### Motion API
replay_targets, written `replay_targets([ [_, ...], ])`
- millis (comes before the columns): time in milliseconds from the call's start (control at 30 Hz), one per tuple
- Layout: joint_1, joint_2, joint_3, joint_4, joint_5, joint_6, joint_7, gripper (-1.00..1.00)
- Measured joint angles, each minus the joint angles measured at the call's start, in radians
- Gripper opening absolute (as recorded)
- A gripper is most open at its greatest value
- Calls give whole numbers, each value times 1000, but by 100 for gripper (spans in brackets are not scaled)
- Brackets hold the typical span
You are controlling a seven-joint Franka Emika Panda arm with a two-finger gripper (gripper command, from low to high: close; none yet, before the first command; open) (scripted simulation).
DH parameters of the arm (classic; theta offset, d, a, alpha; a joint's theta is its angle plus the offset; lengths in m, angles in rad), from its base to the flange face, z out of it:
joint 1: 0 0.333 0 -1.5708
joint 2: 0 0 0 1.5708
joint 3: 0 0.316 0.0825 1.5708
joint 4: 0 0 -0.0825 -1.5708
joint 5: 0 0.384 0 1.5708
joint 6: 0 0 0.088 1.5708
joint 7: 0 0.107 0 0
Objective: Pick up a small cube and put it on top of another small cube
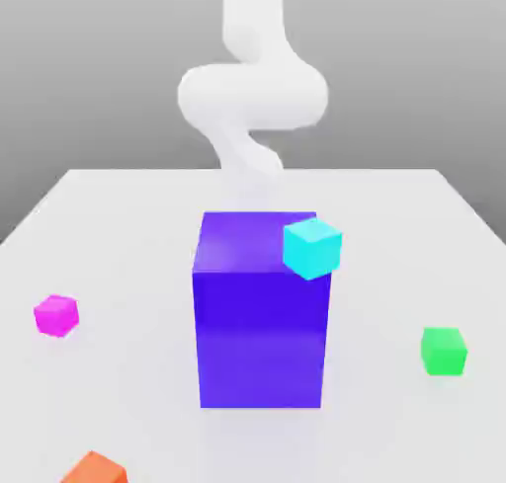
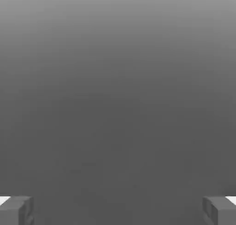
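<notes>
Fingers spread wide, nothing between them; magenta cube (image 1: pixel 56 315) on the desk (image 1: pixel 376 204).

Both fingers (image 2: pixel 18 210) stand far apart in the hand view, with only plain grey between them. The small magenta cube sits toward the exterior view's left, apart from the tall violet-blue block (image 1: pixel 261 333), which stands upright near the middle. A cyan cube (image 1: pixel 312 249) appears at the block's upper corner on the exterior view's right, overlapping its edge in the picture; whether it touches the block cannot be told. Toward the exterior view's right is a green cube (image 1: pixel 443 352), and an orange cube (image 1: pixel 96 469) is cut off by the lower edge, nearer the camera than the magenta one. Behind the block rises the white arm (image 1: pixel 253 96).
</notes>
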State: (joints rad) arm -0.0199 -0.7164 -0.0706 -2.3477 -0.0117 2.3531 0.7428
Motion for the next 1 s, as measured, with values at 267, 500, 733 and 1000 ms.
replay_targets([
  [267,-77,291,-265,-162,-14,187,-220,0],
  [500,-156,544,-483,-300,37,345,-451,0],
  [733,-325,812,-543,-413,220,493,-753,0],
  [1000,-583,1028,-217,-358,567,632,-1027,0],
])
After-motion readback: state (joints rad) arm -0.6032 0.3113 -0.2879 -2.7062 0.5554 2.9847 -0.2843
